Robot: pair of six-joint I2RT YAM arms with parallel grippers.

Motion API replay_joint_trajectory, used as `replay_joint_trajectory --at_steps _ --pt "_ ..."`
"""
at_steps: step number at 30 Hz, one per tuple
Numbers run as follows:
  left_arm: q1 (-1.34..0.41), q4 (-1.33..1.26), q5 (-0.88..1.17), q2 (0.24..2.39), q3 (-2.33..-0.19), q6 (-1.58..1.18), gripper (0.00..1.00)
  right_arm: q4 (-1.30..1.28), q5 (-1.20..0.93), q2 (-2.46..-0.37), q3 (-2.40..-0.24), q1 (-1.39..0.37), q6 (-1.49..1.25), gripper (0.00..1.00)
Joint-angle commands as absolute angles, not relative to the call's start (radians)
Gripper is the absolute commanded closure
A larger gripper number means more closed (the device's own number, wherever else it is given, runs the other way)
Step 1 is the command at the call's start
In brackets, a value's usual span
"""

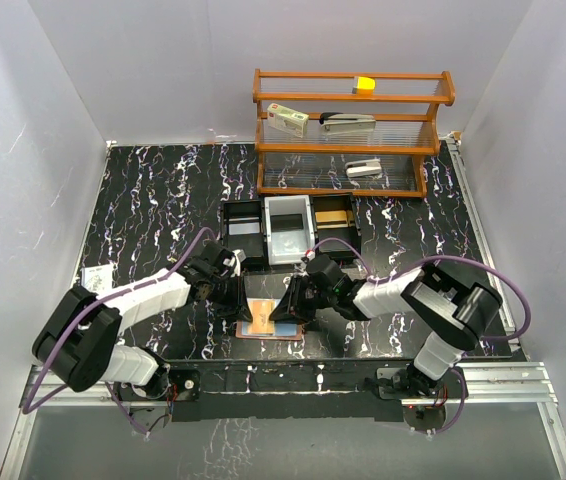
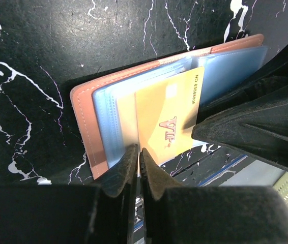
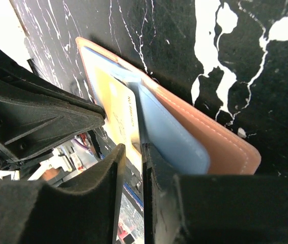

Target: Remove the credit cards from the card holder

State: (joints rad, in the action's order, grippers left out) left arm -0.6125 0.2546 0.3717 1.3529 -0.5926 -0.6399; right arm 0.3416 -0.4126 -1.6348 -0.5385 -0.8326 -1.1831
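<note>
Pale walls (image 1: 163, 70) enclose the black white-veined table (image 1: 143, 220). The left gripper (image 2: 136, 151) is pinched closed at the card holder (image 2: 83, 117). The right gripper (image 3: 134, 148) straddles the yellow card (image 2: 164, 117), grip unclear.

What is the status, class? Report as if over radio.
Left gripper shut, tips at open card holder edge. Right gripper straddling yellow VIP card, grip unclear. Card partly out; nothing blocking.
</note>
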Motion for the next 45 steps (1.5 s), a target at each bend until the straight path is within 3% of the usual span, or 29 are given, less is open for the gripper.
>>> replay_joint_trajectory --at_steps 1,5,13,28,30,37,45 --pt "-0.617 0.327 0.362 1.389 -0.612 -0.606 0.96 0.428 -0.417 -1.666 -0.544 -0.822 -1.202 0.81" --pt "-0.617 0.35 0.338 1.401 -0.607 -0.595 0.98 0.436 -0.417 -1.687 -0.548 -0.822 -1.191 0.81" --pt "-0.617 0.339 0.318 1.373 -0.583 -0.61 0.99 0.394 -0.387 -1.652 -0.541 -0.82 -1.17 0.96" --pt "-0.617 0.32 0.275 1.333 -0.567 -0.624 0.94 0.389 -0.404 -1.596 -0.492 -0.788 -1.178 0.96" --pt "-0.617 0.318 0.27 1.296 -0.572 -0.626 0.9 0.382 -0.401 -1.593 -0.495 -0.787 -1.175 0.96" --pt "-0.62 0.26 0.277 1.142 -0.605 -0.595 0.59 0.379 -0.404 -1.598 -0.5 -0.787 -1.17 0.95" --pt "-0.629 0.165 0.392 1.284 -0.608 -0.612 0.57 0.373 -0.403 -1.595 -0.5 -0.787 -1.166 0.94"
